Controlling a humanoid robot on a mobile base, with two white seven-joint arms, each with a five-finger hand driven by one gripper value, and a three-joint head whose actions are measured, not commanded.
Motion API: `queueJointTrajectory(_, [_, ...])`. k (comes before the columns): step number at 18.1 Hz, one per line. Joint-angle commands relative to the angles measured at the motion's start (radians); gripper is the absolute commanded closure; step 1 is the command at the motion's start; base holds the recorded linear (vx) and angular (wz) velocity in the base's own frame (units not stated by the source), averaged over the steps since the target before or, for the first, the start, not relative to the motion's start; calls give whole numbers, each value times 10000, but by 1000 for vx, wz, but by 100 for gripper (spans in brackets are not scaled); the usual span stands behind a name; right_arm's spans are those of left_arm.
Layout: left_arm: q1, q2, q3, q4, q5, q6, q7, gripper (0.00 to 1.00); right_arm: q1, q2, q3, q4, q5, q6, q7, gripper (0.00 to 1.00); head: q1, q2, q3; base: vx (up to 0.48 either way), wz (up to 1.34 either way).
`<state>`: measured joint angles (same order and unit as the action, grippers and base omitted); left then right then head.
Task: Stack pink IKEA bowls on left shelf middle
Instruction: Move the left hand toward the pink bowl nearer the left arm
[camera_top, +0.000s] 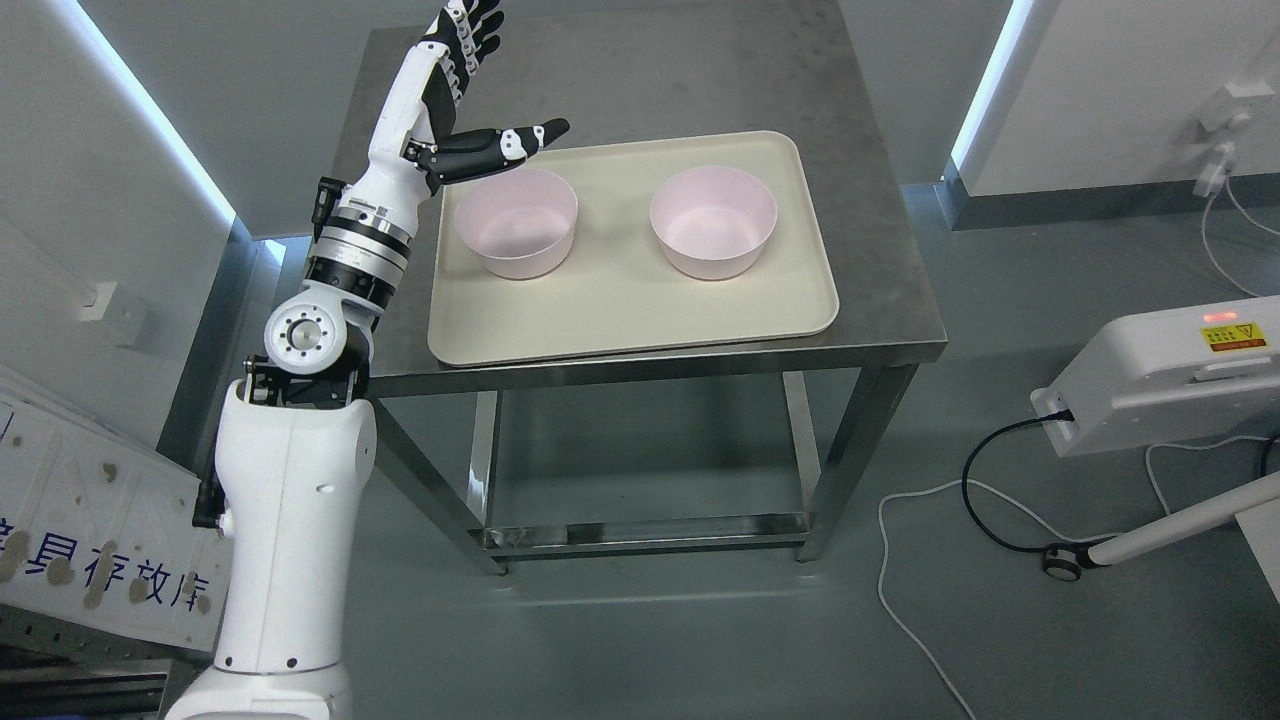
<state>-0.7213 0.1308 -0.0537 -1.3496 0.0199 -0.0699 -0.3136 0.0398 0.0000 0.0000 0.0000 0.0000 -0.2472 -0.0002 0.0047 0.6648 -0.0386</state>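
Desk (880, 300) of steel carries a beige tray (620, 310), two pink bowls side by side on it, apart, unstacked. Left hand (470, 85) hovers over the tray's far-left corner, fingers spread, holding nothing, fingertips cut off at the top edge. Left bowl (516, 222) sits just below the thumb; right bowl (713, 221) well clear.

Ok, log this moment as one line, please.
left hand: open, raised beside left pink bowl | right pink bowl: apart, unstacked | both upright on tray | right arm: not in view
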Motion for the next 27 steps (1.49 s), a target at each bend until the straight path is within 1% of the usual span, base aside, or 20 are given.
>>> queueJointTrajectory(1, [-1009,292,885,2881,167,-144,-116,0,1,-175,-46,-175,-15,2,2,0,0,0,0,12,0])
queueJointTrajectory(3, [-871,-675,1791,2881,199,-312,-100,0,1,-175,-46,-175,-15,2,2,0,0,0,0,6,0])
queueJointTrajectory(4, [-886,-710,1750,2881,154,-283,-176,0,1,-175,-46,-175,-15,2,2,0,0,0,0,0,0])
queueJointTrajectory(5, [-962,-497,1491,2896,-90,-237,-222,0,1,-175,-46,-175,-15,2,2,0,0,0,0,0,0])
queueJointTrajectory(8, [-1101,759,-270,3049,-1560,-237,-589,0,1,-175,-46,-175,-15,2,2,0,0,0,0,0,0])
queueJointTrajectory(9, [-1192,1082,-1005,3156,-2005,-237,-956,1,1,-175,-46,-175,-15,2,2,0,0,0,0,0,0])
queueJointTrajectory(11, [-1498,1375,-1822,3340,-2712,-221,-1844,3,1,-175,-46,-175,-15,2,2,0,0,0,0,0,0])
queueJointTrajectory(12, [-1727,1346,-1916,3508,-2988,-100,-2153,5,1,-175,-46,-175,-15,2,2,0,0,0,0,0,0])
queueJointTrajectory(13, [-2003,1285,-1841,3874,-3280,312,-2186,5,1,-175,-46,-175,-15,2,2,0,0,0,0,0,0])
queueJointTrajectory(16, [-2617,1100,-1642,4199,-3267,2120,-2324,5,1,-175,-46,-175,-15,2,2,0,0,-3,0,0,0])
queueJointTrajectory(17, [-2817,1100,-1611,4428,-3252,2490,-2340,5,1,-175,-46,-175,-15,2,2,0,0,-5,0,0,0])
queueJointTrajectory(19, [-2972,1207,-1595,4782,-3252,2632,-2416,5,1,-175,-46,-175,-15,2,2,0,0,-7,0,0,0])
queueJointTrajectory(22, [-2881,1299,-1610,4783,-3222,2632,-2768,5,1,-175,-46,-175,-15,2,2,0,0,-7,0,0,0])
queueJointTrajectory(24, [-2728,1590,-1595,4615,-3176,2586,-3029,5,1,-175,-46,-175,-15,2,2,0,0,-8,0,0,0])
queueJointTrajectory(27, [-2405,1607,-1610,3925,-3160,2586,-3398,6,1,-175,-46,-175,-15,2,2,0,0,-8,0,0,0])
